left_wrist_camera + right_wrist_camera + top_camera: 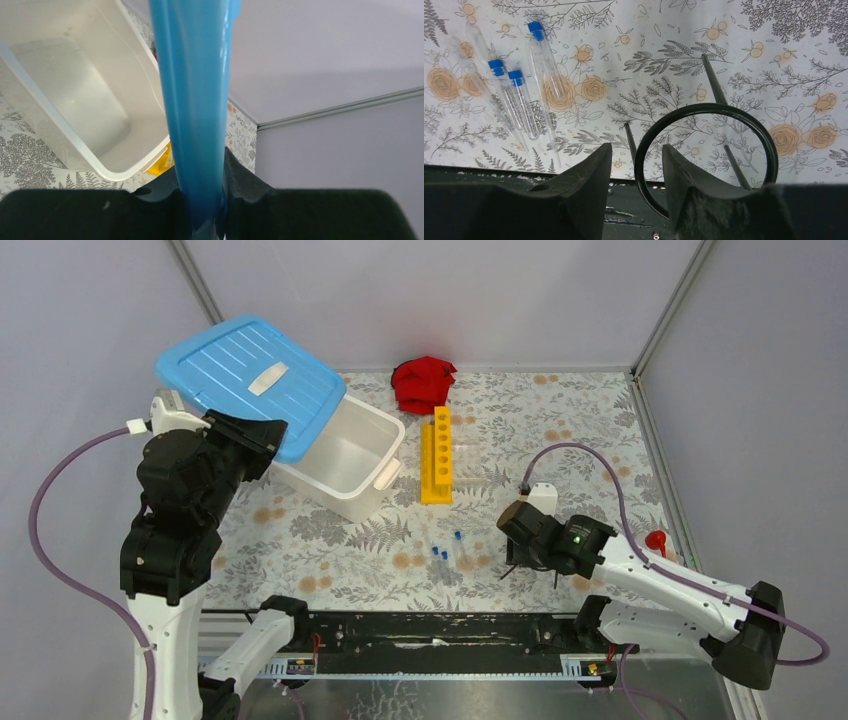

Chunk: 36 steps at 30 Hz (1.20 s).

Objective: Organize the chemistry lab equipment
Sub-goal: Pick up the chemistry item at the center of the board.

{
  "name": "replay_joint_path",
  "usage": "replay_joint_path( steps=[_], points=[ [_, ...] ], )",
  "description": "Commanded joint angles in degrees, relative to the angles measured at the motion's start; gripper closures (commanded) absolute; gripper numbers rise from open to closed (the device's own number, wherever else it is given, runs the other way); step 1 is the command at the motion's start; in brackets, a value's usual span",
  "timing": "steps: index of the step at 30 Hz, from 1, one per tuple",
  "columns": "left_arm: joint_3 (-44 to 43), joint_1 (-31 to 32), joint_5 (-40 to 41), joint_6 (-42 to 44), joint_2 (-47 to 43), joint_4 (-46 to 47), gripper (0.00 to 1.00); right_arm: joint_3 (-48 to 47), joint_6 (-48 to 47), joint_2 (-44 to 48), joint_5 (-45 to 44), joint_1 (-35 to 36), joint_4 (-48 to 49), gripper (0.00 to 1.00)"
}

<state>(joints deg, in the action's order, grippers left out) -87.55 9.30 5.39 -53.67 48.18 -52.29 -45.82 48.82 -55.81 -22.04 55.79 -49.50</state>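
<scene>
Left arm [170,510] upright, clamping lid [250,375]; right arm [650,570] low, straddling ring stand [709,105].

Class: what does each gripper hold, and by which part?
Left gripper clamps the blue lid by its edge. Right gripper holds nothing; open jaws straddle the rim of the ring stand.

The table [585,415] is covered with a pale sheet printed with grey ferns and orange blossoms. A crumpled red cloth [422,383] lies at the table's far edge, roughly midway along it. A small red object [656,539], too small to identify, sits at the right edge, nearer the near right corner than the far one. A black rail [430,632] runs along the near edge. Plain grey walls [430,300] close in the far, left and right sides, with metal strips [668,310] in the far corners.
</scene>
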Motion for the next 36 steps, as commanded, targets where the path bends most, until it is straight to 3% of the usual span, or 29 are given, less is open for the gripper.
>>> replay_joint_path(
  steps=[1, 11, 23, 36],
  points=[
    [-2.2, 0.2, 1.3, 1.9, -1.2, 3.1, 1.0, -1.5, -1.0, -1.1, -4.2, 0.5, 0.4, 0.58],
    [-3.6, 0.2, 1.9, 2.5, -0.8, 3.6, 1.0, -3.4, -2.0, -1.5, -7.3, 0.5, -2.3, 0.99],
    [-6.8, 0.2, 2.7, 4.1, 0.0, 5.0, 1.0, -16.2, -6.4, -4.7, -11.8, 2.3, -6.1, 1.0],
    [-7.9, 0.2, 6.8, 6.0, -0.6, 10.2, 1.0, -49.7, -21.1, -22.2, -8.9, 3.3, 2.1, 1.0]
  ],
)
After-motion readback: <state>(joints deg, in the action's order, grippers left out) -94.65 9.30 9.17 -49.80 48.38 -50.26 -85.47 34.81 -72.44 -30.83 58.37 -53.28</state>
